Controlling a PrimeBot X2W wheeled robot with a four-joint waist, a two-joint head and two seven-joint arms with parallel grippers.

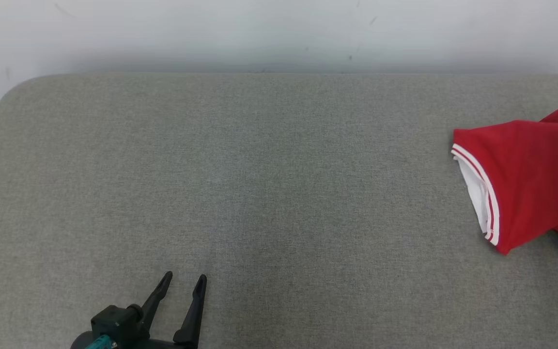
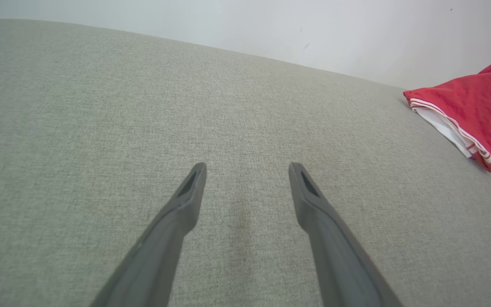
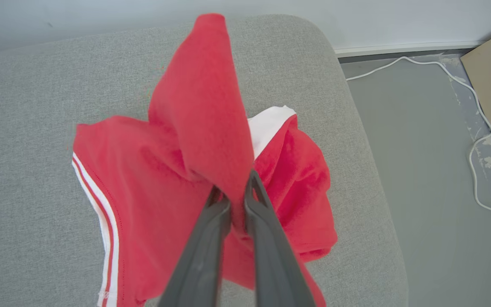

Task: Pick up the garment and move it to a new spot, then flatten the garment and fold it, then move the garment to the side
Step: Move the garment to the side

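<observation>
The right claw (image 3: 233, 185) pinches a raised fold of the red garment (image 3: 151, 170), while the left claw (image 1: 184, 277) gapes wide

Bare grey surface (image 1: 259, 194) (garment (image 1: 526, 184) at right edge)

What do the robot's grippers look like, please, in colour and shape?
The left gripper and right gripper each have two long, dark grey fingers that taper to slim tips, with a recessed slot near each end. The left gripper's base is a black block with a teal part beside it.
</observation>
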